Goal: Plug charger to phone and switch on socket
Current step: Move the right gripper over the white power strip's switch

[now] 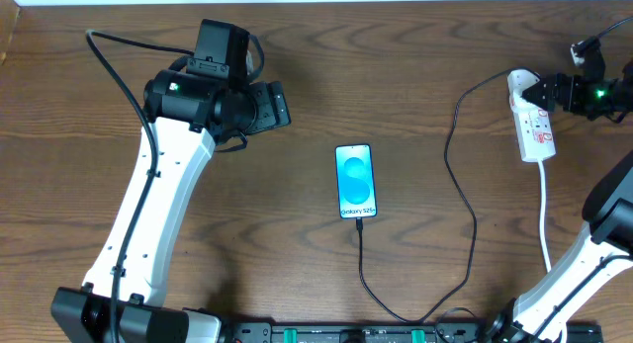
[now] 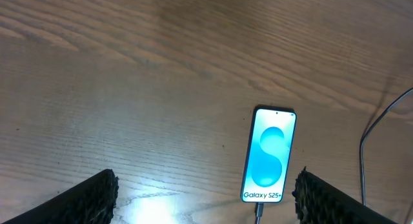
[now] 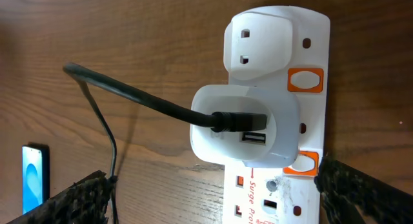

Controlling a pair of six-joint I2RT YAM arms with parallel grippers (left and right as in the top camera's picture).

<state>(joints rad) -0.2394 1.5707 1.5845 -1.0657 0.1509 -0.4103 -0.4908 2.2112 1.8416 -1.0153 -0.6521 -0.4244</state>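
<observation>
The phone lies flat mid-table with its light-blue screen lit, and also shows in the left wrist view. The charger's black cable runs from the phone's near short end, where its tip sits in the port, in a loop to the white adapter. The adapter is plugged into the socket strip. The strip's orange-red switches sit beside the adapter. My right gripper is open and hovers over the strip's far end. My left gripper is open and empty, left of the phone.
The strip's white cord runs toward the table's near edge on the right. A small part of the phone shows at the left of the right wrist view. The table is brown wood.
</observation>
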